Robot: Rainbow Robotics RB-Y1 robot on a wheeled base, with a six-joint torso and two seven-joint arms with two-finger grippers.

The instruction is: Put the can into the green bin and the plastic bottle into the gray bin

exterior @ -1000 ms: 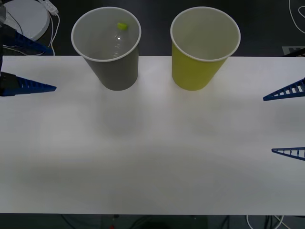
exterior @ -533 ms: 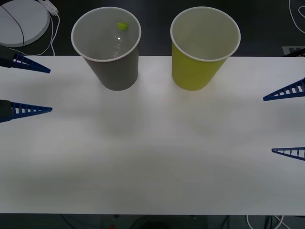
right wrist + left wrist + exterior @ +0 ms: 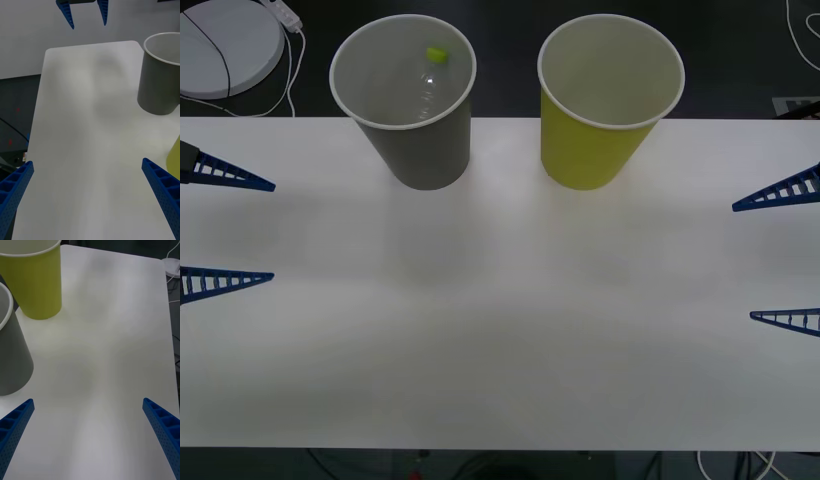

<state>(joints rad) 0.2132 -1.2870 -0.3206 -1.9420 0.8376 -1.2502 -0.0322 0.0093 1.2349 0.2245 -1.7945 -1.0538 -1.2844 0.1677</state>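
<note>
Right pincer (image 3: 785, 253): at the right edge of the tabletop in the front view, its two blue ribbed fingers spread wide apart with nothing between them; released. In its own wrist view the fingertips (image 3: 159, 183) sit at the two lower corners over bare white surface.
Left pincer (image 3: 225, 228): at the left edge of the tabletop, opposite the right one, also released, fingers far apart and holding nothing. The right wrist view shows it across the table as two blue tips pointing down (image 3: 86, 13).
Tabletop (image 3: 500, 330): white, with rounded corners, bare across its near and middle parts.
Gray bin (image 3: 418, 140): stands upright on the far part of the tabletop, toward the left, white rolled rim up. In the left wrist view its gray wall (image 3: 11, 360) is just beside the yellow-green one.
Plastic bottle (image 3: 427, 80): lies inside the gray bin, leaning against the far inner wall, lime-green cap uppermost; its clear body is faint against the pale inside.
Green bin (image 3: 595, 145): upright on the far part of the tabletop, to the right of the gray bin, near it but not touching. What lies at its bottom cannot be told.
White round disc (image 3: 230, 40): beyond the far left corner of the tabletop, with a cable lying across it.
</note>
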